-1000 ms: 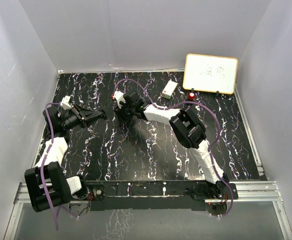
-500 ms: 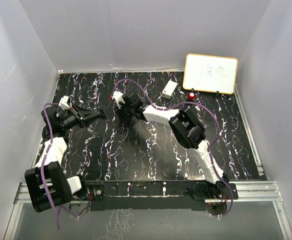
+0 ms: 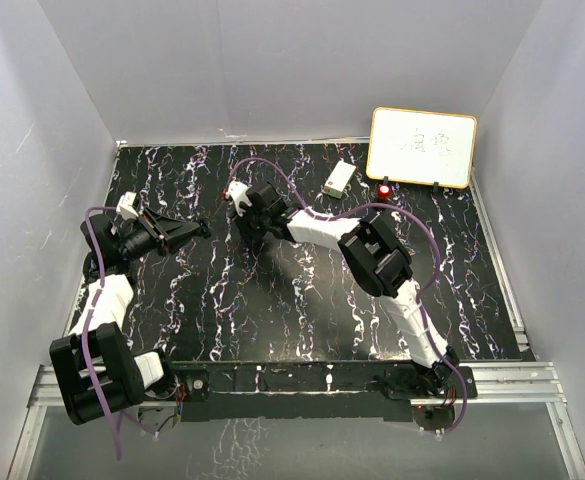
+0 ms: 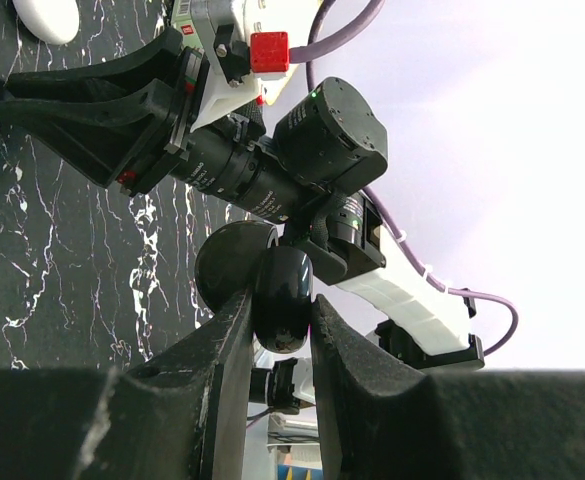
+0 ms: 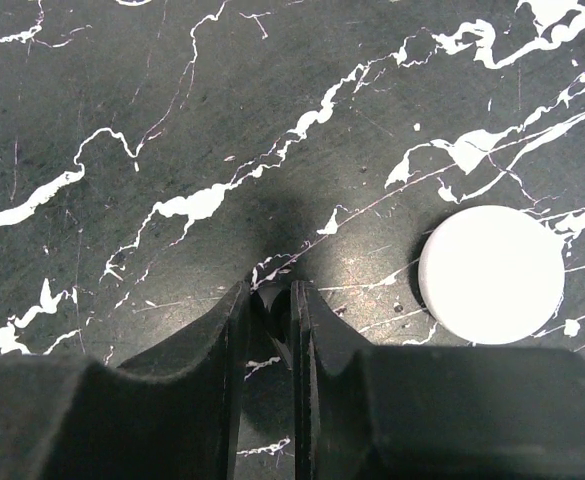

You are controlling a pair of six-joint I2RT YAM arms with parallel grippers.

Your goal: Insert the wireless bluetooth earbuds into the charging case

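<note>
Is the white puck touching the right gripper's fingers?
No, the puck lies off to one side of the right gripper, with bare table showing between it and the fingers.

Soft, even light falls from above, and the overhead view is crisp. In the right wrist view, the right end effector point(image 5: 271, 315) looks blurred up close and casts a diffuse shadow on the table point(image 5: 92, 110).
</note>
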